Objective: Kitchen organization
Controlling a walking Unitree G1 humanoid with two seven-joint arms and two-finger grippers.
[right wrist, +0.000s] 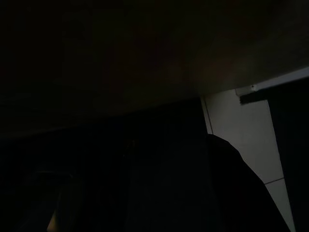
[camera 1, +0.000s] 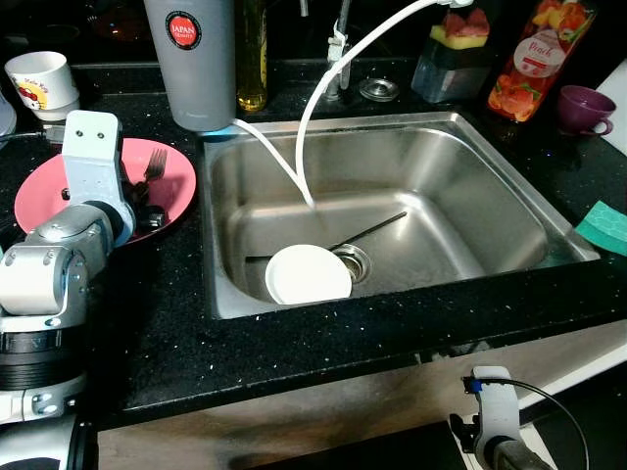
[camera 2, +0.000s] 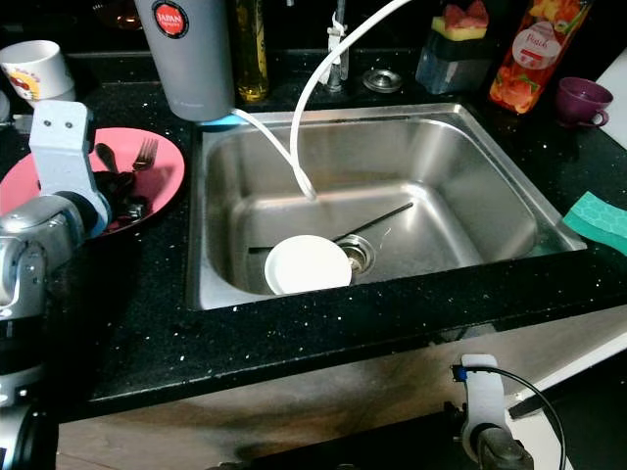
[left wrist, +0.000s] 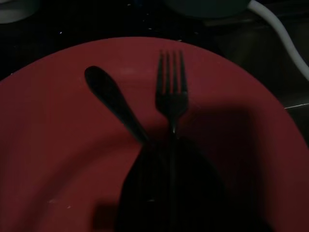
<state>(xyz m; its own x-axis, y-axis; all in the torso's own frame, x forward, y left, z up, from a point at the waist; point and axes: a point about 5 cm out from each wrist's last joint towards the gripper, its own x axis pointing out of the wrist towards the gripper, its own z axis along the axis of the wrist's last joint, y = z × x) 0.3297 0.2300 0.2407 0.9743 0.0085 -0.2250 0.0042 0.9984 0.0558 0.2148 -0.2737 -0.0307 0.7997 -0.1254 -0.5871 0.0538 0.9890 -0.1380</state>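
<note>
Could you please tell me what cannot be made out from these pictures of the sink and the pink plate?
- Left gripper: dark over the pink plate in the left wrist view; whether open or shut is unclear.
- Fork handle: hidden under that gripper.
- Right gripper: the right wrist view is too dark.
- Mug print: too small.

The surface (camera 1: 323, 343) is black stone with tiny white sparkles, smooth and shiny. The sink (camera 1: 490, 186) is shiny bare metal with a soft brushed look. In it lies a smooth white plate (camera 1: 307, 275) with a dull shine. A white hose (camera 1: 323, 88) looks like bendy, smooth plastic. The pink plate (camera 1: 39, 196) is smooth and glossy, and the fork (left wrist: 171, 92) on it is shiny metal. The tall grey cup (camera 1: 191, 69) looks matt. The green cloth (camera 1: 605, 227) looks bumpy and soft.
</note>
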